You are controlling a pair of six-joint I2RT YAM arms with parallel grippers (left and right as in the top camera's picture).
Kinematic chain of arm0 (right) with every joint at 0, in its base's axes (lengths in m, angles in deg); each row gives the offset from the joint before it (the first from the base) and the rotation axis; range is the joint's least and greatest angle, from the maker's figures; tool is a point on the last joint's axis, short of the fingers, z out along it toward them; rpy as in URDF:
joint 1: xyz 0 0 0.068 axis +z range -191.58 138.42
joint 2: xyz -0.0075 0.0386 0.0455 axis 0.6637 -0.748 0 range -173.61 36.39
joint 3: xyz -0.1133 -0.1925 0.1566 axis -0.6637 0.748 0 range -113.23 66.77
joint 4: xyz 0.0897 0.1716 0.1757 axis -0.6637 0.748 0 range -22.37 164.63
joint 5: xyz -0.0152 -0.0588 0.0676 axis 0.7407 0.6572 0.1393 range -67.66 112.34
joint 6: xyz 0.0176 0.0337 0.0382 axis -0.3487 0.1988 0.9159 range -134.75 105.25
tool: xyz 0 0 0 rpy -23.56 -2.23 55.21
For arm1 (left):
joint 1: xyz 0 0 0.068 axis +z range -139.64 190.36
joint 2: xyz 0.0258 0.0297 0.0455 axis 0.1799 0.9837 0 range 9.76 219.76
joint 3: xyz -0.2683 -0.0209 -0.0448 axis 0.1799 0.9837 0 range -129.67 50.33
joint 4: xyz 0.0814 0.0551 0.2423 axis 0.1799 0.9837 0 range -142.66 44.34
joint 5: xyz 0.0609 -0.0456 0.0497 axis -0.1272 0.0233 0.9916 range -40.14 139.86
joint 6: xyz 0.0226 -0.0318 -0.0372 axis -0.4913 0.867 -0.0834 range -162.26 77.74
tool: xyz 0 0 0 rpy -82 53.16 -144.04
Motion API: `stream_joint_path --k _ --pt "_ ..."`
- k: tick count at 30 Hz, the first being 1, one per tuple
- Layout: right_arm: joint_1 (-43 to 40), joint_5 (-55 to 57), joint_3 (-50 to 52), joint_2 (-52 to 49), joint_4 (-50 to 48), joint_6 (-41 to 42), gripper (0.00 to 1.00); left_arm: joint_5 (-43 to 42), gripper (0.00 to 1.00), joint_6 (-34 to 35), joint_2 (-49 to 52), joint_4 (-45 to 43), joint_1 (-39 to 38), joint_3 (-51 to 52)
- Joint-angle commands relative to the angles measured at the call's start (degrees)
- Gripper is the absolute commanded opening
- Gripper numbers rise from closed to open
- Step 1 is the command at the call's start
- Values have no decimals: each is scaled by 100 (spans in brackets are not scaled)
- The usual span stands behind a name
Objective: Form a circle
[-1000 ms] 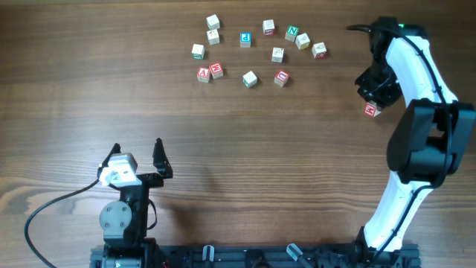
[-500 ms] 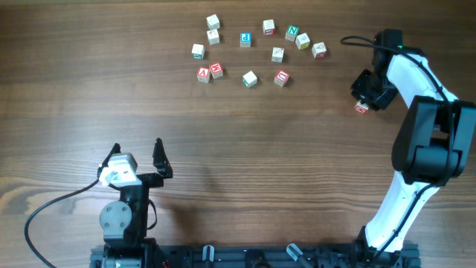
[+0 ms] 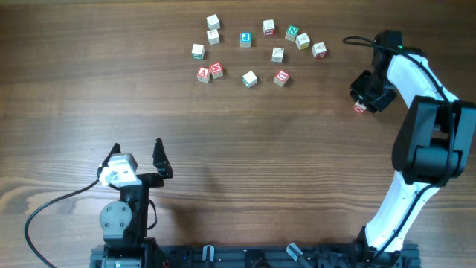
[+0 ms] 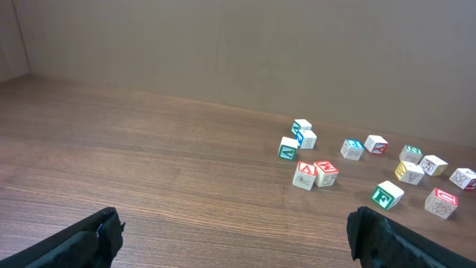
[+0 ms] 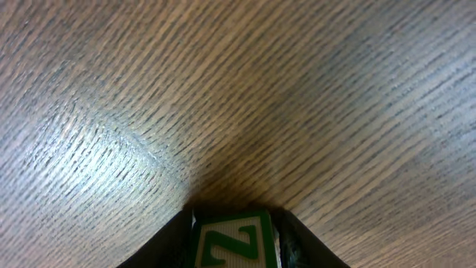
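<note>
- Left gripper (image 3: 137,151): parked near the front edge of the table (image 3: 297,164), fingers spread wide and holding nothing. It is well apart from every block and has no part in this step.
- Letter blocks (image 3: 245,39): a loose, uneven oval at the far side of the table. One patterned block (image 3: 277,53) lies inside the outline, and two red-faced blocks (image 3: 203,74) touch on the left. The right end of the group closes at a red-marked block (image 3: 319,50).
- Held block (image 3: 359,109): away from the group, to its right and nearer the front. It is pinched by the right gripper (image 3: 364,103). The right wrist view shows its green-lettered face between the dark fingers (image 5: 169,242), just above bare wood; whether it touches the table cannot be told.
- Doing the step well, as a judgement: set the block down about where it is now, to the right of the group. Keep it clear of seated blocks, set it flat, and part the fingers only once it rests.
</note>
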Motion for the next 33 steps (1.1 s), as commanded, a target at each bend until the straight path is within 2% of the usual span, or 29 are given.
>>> stream_joint_path --k 1,5,10,14,19,20,22,24,30,33 --pt "-4 -70 90 -39 -26 315 39 -68 100 -131 -52 -22 46 46" --pt "-4 -70 90 -39 -42 518 39 -66 100 -131 -52 -22 46 46" --pt "-4 -68 31 -37 103 396 69 -68 100 -131 -52 -22 46 46" --pt "-4 -70 -297 70 474 271 79 -68 100 -131 -52 -22 46 46" --pt "44 -264 -734 894 826 61 80 -68 100 -131 -52 -22 46 46" --pt "76 -420 -734 1095 763 -74 80 -68 100 -131 -52 -22 46 46" --pt "225 -1029 -734 1482 476 -553 93 -68 100 -129 -52 -22 46 46" --pt "437 -1611 -734 1663 164 -841 100 -68 100 -131 -52 -22 46 46" --pt "1606 -1803 -730 1526 -824 -870 99 -68 100 -131 -52 -22 46 46" --pt "2479 -1373 -730 1377 -1631 -1069 100 -68 100 -131 -52 -22 46 46"
